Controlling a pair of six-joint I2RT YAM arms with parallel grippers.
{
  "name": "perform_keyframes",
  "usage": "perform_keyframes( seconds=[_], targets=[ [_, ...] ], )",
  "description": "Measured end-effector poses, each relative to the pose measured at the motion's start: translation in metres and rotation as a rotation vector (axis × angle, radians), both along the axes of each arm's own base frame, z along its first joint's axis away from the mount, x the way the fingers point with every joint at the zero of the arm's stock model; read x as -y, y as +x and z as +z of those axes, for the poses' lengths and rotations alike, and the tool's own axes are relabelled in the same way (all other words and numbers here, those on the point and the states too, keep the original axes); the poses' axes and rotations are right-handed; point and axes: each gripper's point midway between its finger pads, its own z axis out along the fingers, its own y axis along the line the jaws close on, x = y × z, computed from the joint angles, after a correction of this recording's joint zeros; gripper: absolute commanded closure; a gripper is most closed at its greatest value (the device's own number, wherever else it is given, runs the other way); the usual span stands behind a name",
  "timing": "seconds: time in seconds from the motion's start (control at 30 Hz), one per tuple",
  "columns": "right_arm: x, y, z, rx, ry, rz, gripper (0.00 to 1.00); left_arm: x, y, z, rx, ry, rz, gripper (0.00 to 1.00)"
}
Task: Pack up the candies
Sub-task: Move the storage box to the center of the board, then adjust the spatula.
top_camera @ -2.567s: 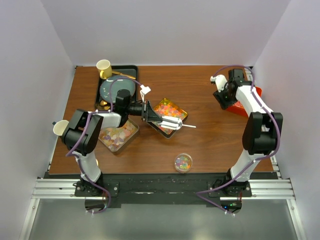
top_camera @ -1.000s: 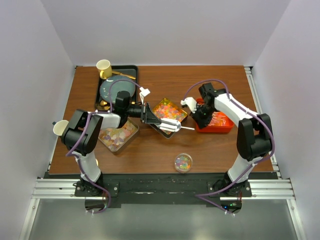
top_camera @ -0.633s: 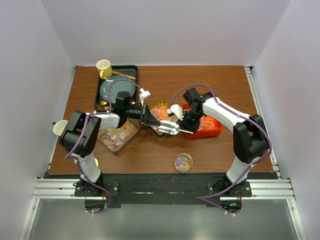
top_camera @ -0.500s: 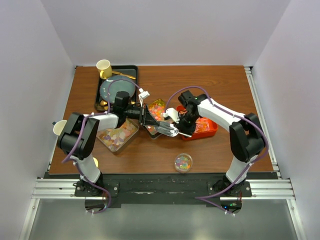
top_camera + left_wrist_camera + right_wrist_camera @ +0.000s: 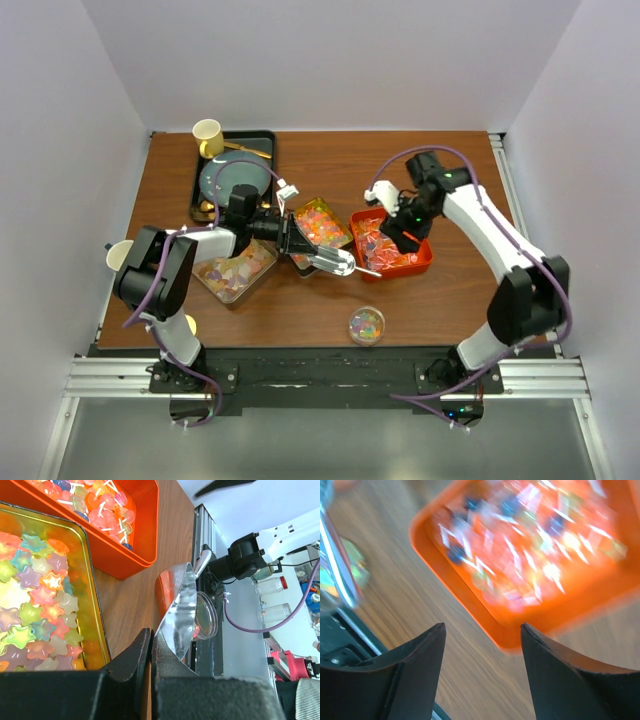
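Star-shaped multicolour candies [image 5: 318, 222] fill a gold tin [image 5: 102, 630] at the table's middle. Red-white candies [image 5: 385, 245] lie in an orange tray [image 5: 425, 262] right beside the tin; they also show in the left wrist view [image 5: 95, 510]. Pastel candies [image 5: 235, 268] fill a tin at the left. My left gripper [image 5: 298, 243] is shut on the metal scoop [image 5: 335, 262], held low between tin and tray; in its wrist view [image 5: 151, 637] the scoop [image 5: 177, 615] looks empty. My right gripper [image 5: 405, 220] is open and empty above the orange tray [image 5: 535, 555].
A small clear round container [image 5: 367, 324] holding a few multicolour candies sits near the front edge. A black tray [image 5: 262, 140] with a teal plate [image 5: 230, 178] and a yellow cup [image 5: 207, 133] stands at the back left. Another cup [image 5: 122, 255] is at the left edge.
My right gripper pulled the orange tray from the far right to beside the gold tin, then let go and rose back to the right. The left gripper and scoop shifted slightly.
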Motion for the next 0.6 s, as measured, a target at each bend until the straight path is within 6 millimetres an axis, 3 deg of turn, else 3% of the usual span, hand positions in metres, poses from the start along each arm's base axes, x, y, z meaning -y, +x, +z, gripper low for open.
perform_keyframes(
  seconds=[0.07, 0.13, 0.23, 0.33, 0.47, 0.6],
  targets=[
    [0.010, -0.001, 0.019, 0.072, 0.008, -0.006, 0.42, 0.000, 0.000, -0.001, -0.005, 0.002, 0.000, 1.00],
    [0.007, -0.006, 0.037, 0.143, 0.042, 0.014, 0.43, -0.001, -0.001, -0.002, -0.013, 0.006, 0.000, 1.00],
    [-0.008, -0.020, 0.067, 0.268, 0.113, 0.084, 0.43, -0.001, -0.002, -0.003, -0.014, 0.009, 0.001, 1.00],
    [-0.033, -0.041, 0.084, 0.384, 0.183, 0.196, 0.44, -0.001, -0.001, -0.003, -0.009, 0.010, 0.000, 1.00],
    [-0.055, -0.064, 0.077, 0.406, 0.241, 0.296, 0.47, 0.000, 0.000, -0.001, -0.004, 0.011, -0.003, 1.00],
    [-0.063, -0.059, 0.058, 0.398, 0.259, 0.299, 0.46, 0.001, 0.001, 0.005, -0.007, -0.004, -0.010, 1.00]
  ],
)
